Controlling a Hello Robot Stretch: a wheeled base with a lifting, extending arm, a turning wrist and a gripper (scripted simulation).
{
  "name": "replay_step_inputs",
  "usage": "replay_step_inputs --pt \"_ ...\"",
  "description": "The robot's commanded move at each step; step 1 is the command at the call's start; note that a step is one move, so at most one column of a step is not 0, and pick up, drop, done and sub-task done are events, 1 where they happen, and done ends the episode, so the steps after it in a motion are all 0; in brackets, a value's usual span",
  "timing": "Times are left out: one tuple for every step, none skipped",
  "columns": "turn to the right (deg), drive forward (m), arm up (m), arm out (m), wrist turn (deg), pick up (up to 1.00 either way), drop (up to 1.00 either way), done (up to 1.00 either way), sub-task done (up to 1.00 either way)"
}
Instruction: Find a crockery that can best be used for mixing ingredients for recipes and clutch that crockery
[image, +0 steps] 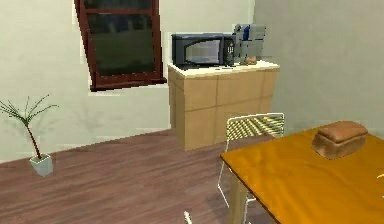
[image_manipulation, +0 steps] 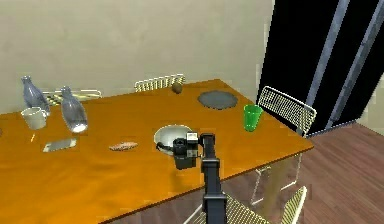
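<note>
Two bottles (image_manipulation: 70, 108) and a white cup (image_manipulation: 35, 117) stand at the arm side view's left on the orange table (image_manipulation: 110, 120), well apart from my work, so I judge them no concern. Moving right, the bowl (image_manipulation: 172, 134), pale and round, lies well in from the table's near edge; that is the crockery I want. My gripper (image_manipulation: 183, 152) is right at its near rim. With the bowl behind it on the tabletop, I cannot tell whether it holds anything, nor whether the fingers touch the rim. For a sound grab I would settle the fingers over the rim rather than push at the side, since a shove could slide the bowl. Then I would lift straight up. Further right, a green cup (image_manipulation: 251, 118) stands near the table's corner, and a swing that way could topple it. Past that edge a wire chair (image_manipulation: 285, 108) crowds the floor, so retracting along the arm (image_manipulation: 212, 185) looks freest.
</note>
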Motion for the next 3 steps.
replay_step_inputs --pt "0.0 0.0 0.0 0.0 0.0 1.0 0.0 0.0 0.0" --pt "0.0 0.0 0.1 0.0 0.0 0.0 0.0 0.0 0.0" --pt "0.0 0.0 0.0 0.0 0.0 0.0 0.0 1.0 0.0"
